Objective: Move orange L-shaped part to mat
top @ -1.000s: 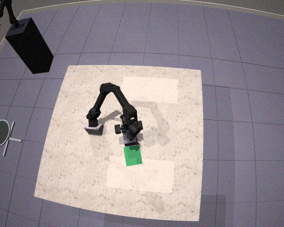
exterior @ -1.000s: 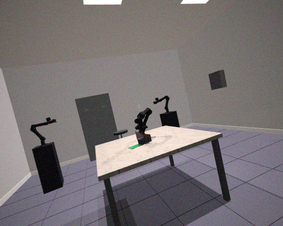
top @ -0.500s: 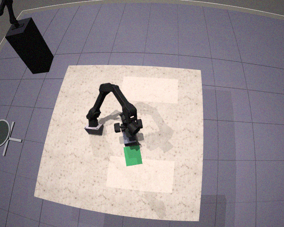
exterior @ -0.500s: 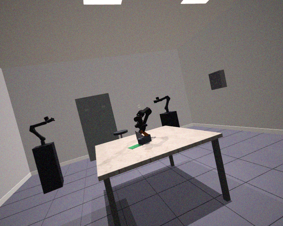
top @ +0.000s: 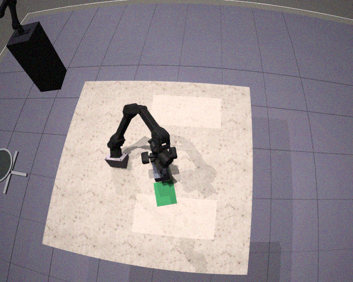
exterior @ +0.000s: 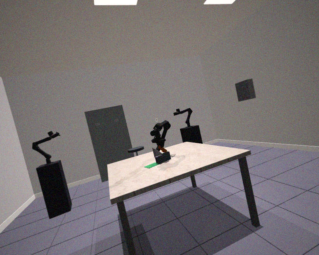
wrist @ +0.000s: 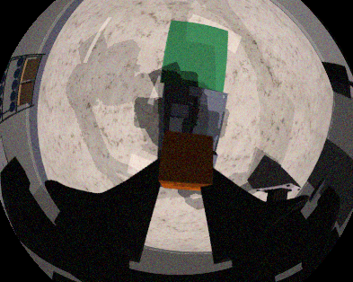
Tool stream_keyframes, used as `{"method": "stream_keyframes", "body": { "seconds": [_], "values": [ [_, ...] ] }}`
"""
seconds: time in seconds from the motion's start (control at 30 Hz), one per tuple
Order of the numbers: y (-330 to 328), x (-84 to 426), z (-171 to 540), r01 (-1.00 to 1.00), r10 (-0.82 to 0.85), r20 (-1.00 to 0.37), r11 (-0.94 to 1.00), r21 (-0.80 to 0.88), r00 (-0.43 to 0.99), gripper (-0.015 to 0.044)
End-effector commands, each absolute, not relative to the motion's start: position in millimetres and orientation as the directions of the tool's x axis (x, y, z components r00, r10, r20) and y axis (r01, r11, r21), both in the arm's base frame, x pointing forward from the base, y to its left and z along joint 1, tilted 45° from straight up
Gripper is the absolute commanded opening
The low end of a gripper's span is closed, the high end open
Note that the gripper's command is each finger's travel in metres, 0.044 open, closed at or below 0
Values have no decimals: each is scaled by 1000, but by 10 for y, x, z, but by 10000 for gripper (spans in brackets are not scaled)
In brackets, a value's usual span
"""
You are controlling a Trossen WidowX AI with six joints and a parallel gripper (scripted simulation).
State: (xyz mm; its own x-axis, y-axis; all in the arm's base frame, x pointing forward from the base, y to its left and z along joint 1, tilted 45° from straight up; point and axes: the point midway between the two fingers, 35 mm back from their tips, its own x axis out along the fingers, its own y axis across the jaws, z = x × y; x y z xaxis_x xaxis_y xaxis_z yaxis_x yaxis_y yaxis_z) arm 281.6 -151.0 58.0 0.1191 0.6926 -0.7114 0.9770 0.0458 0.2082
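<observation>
The orange part (exterior: 162, 149) (wrist: 186, 157) is held tilted over the grey tray (top: 156, 174) (exterior: 163, 158) (wrist: 217, 101). My gripper (exterior: 159, 147) (wrist: 182, 166) is shut on it, one finger on each side in the wrist view. Its lower end is close above the tray in the exterior view; I cannot tell whether it clears the rim. In the top view the arm hides the part and the fingertips. The pocket shows dark and partly shadowed beyond the part in the wrist view. The green mat (top: 166, 198) (exterior: 150, 165) (wrist: 201, 42) lies flat at the tray's end with nothing on it.
A grey upright panel (exterior: 155, 152) rises at the tray's mat end in the exterior view. The arm's base (top: 117, 162) (wrist: 276, 175) stands on the speckled table (top: 88, 212) (exterior: 209, 153). Other arms on black stands (top: 38, 57) (exterior: 53, 189) and a stool (exterior: 135, 149) are off the table.
</observation>
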Motion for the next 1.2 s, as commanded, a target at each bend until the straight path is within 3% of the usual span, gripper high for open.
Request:
{"method": "stream_keyframes", "body": {
  "seconds": [0.0, 1.17],
  "values": [
    [-1575, 2820, 539, 977, 690, -714, 47, 210, 120, 0],
    [-2565, 2956, -397, 976, 684, -719, 48, 212, 122, 0]
  ]
}}
